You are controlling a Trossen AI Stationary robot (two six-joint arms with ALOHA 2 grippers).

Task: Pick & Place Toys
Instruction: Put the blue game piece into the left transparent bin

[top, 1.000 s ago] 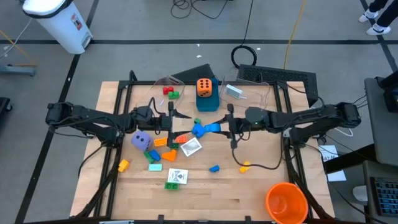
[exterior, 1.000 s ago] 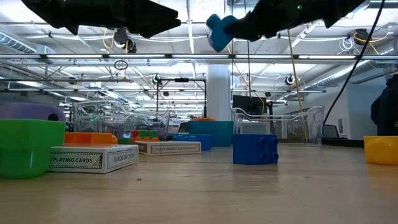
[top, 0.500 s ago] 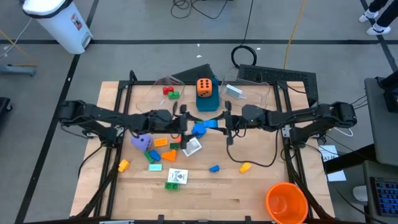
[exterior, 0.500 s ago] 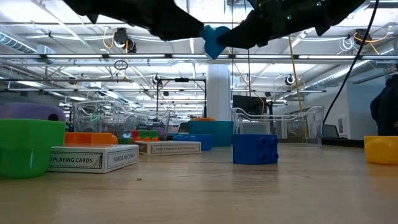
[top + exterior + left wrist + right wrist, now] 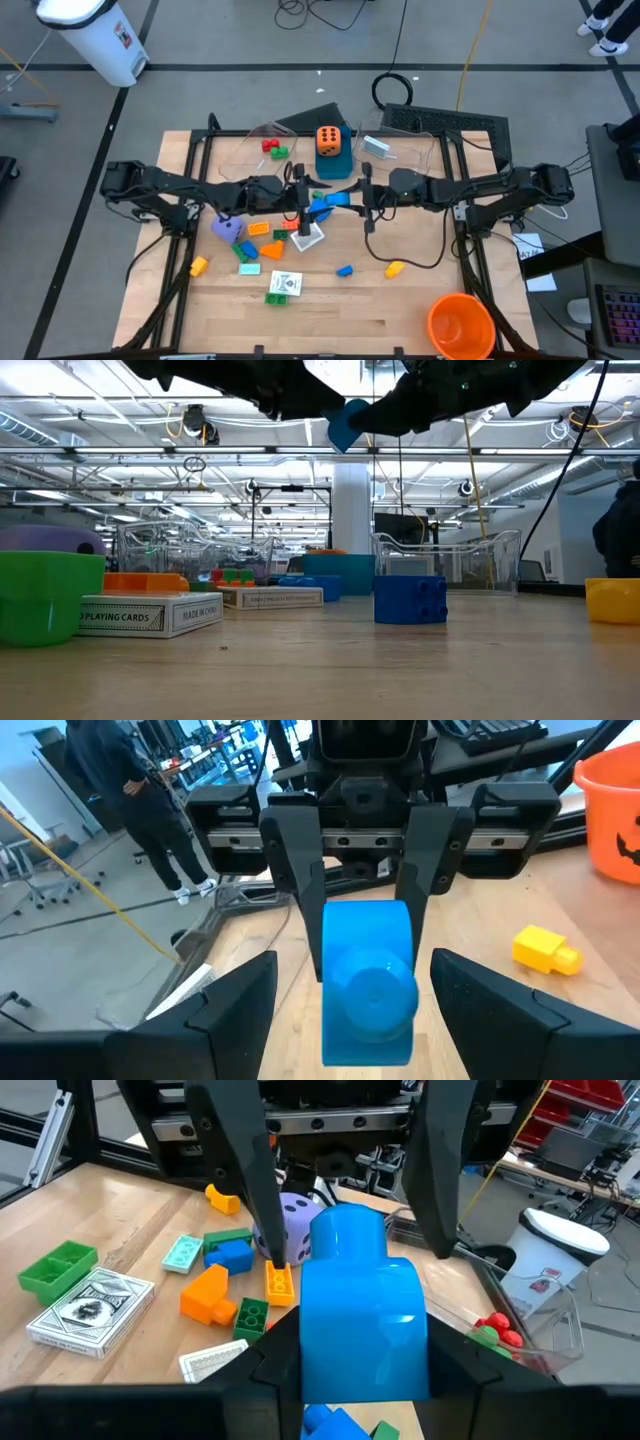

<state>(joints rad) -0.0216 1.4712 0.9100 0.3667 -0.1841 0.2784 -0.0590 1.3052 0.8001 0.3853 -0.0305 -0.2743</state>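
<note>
"PLAYING CARDS" on white card box; right end effector pinching light-blue plastic brick mid-air, left end effector spread around it.

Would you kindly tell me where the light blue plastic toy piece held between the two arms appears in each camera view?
High view: light blue plastic toy piece at table centre, between both arms.
Low view: top centre, aloft.
Left wrist view: centre, clamped by the right gripper's fingers.
Right wrist view: centre foreground.
Shared landmark: purple dotted die, also in the right wrist view.

Light blue brick, purple black-dotted die, orange black-dotted die, orange cup
</note>
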